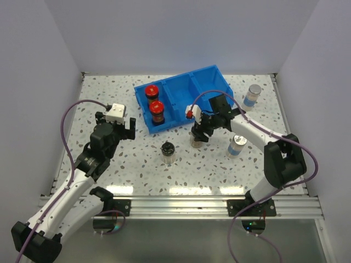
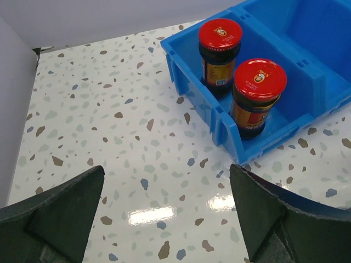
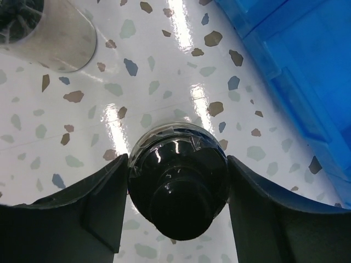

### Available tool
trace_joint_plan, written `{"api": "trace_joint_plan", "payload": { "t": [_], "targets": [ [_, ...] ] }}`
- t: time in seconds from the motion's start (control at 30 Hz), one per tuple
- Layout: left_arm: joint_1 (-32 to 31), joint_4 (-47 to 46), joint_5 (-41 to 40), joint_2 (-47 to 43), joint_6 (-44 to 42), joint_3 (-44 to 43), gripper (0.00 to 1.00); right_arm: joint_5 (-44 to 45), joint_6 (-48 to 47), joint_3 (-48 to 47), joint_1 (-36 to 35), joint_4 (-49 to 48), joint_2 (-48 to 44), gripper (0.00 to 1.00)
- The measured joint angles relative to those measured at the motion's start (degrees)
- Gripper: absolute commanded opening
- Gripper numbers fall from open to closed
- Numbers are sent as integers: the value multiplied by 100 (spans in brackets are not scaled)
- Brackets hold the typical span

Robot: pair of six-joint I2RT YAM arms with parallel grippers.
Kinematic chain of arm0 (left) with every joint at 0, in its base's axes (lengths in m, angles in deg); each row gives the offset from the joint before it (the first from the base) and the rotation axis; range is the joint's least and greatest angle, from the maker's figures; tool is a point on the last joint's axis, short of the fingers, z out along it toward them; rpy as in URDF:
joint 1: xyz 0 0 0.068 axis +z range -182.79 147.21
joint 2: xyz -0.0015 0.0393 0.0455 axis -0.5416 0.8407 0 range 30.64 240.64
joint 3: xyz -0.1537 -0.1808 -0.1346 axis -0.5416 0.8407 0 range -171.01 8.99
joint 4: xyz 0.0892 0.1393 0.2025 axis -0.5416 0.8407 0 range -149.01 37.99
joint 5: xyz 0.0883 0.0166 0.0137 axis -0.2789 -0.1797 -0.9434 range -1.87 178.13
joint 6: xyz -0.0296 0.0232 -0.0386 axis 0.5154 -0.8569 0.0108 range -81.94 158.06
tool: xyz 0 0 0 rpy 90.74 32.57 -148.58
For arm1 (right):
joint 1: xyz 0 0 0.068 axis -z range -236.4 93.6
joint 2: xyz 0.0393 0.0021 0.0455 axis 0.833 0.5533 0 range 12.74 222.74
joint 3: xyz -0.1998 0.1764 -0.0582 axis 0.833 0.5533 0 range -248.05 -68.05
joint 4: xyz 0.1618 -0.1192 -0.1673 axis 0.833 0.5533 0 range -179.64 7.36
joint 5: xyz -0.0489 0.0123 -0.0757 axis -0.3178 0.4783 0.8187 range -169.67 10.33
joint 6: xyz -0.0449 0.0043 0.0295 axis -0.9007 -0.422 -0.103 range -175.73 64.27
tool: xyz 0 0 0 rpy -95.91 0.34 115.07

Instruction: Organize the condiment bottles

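Two red-capped jars [image 1: 152,92] [image 1: 157,109] stand in the left compartment of the blue bin [image 1: 219,71]; the left wrist view shows them too [image 2: 219,55] [image 2: 258,96]. My right gripper [image 1: 198,134] [image 3: 176,161] is shut on the cap of a black-capped glass jar [image 3: 178,186] that stands on the table in front of the bin. Another black-capped jar [image 1: 168,152] [image 3: 49,27] stands to its left. Two silver-capped jars [image 1: 237,146] [image 1: 253,95] stand on the right. My left gripper [image 1: 115,121] [image 2: 167,175] hangs open over bare table, left of the bin.
The bin's middle and right compartments hold nothing. White walls close in the table at the left, back and right. An aluminium rail runs along the near edge, carrying both arm bases.
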Motion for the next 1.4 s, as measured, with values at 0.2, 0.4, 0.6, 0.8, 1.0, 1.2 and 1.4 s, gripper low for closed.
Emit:
{"api": "trace_joint_plan", "payload": {
  "t": [0.2,0.4,0.6,0.8,1.0,1.2,1.4],
  "targets": [
    [0,2,-2,-13,-2,0,100,-24,151,-1534,0,1220,168,0],
    [0,2,-17,-33,-2,0,100,146,831,-2935,-2,1338,308,0],
    [0,2,-20,-42,-2,2,100,1117,1969,-3718,-15,612,1108,0],
    [0,0,-44,-42,-98,2,100,2485,3045,-3908,-59,-348,2146,0],
    [0,-2,-57,-42,-149,2,100,3128,3676,-4402,-92,-855,3029,0],
    [0,-2,-52,-42,-155,2,100,3480,3827,-5082,-203,-1071,3775,8],
    [0,-31,-37,-42,-188,66,100,3703,3792,-5394,-269,-1213,4247,41]
  ]
}}
